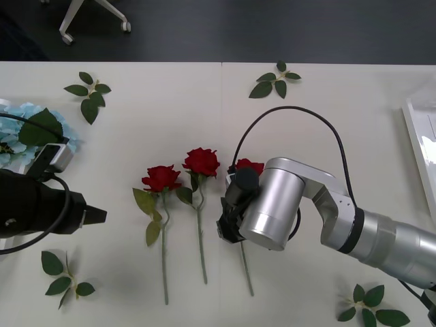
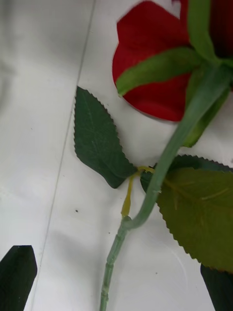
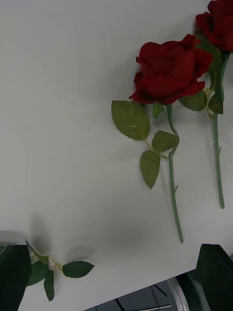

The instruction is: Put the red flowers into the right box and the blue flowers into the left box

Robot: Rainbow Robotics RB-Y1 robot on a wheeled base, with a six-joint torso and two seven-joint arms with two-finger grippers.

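Observation:
Three red flowers lie side by side mid-table: the left rose [image 1: 161,177], the middle rose [image 1: 201,161] and the right rose [image 1: 249,165]. My right gripper [image 1: 228,221] hangs low over the right rose's stem [image 2: 114,257], open, with one black finger on each side of the stem and the bloom [image 2: 155,63] just ahead. My left gripper [image 1: 95,216] is open to the left of the roses, and its wrist view shows the left rose [image 3: 170,73] and the middle rose [image 3: 218,24]. Blue flowers [image 1: 27,129] lie at the far left edge. The right box [image 1: 422,136] shows at the right edge. The left box shows in part at the far left edge.
Bloomless leaf sprigs lie at the back left [image 1: 88,92], back centre [image 1: 276,80], front left [image 1: 65,276] and front right [image 1: 371,306]. A table seam [image 1: 221,102] runs down the middle. A chair base [image 1: 95,13] stands beyond the table.

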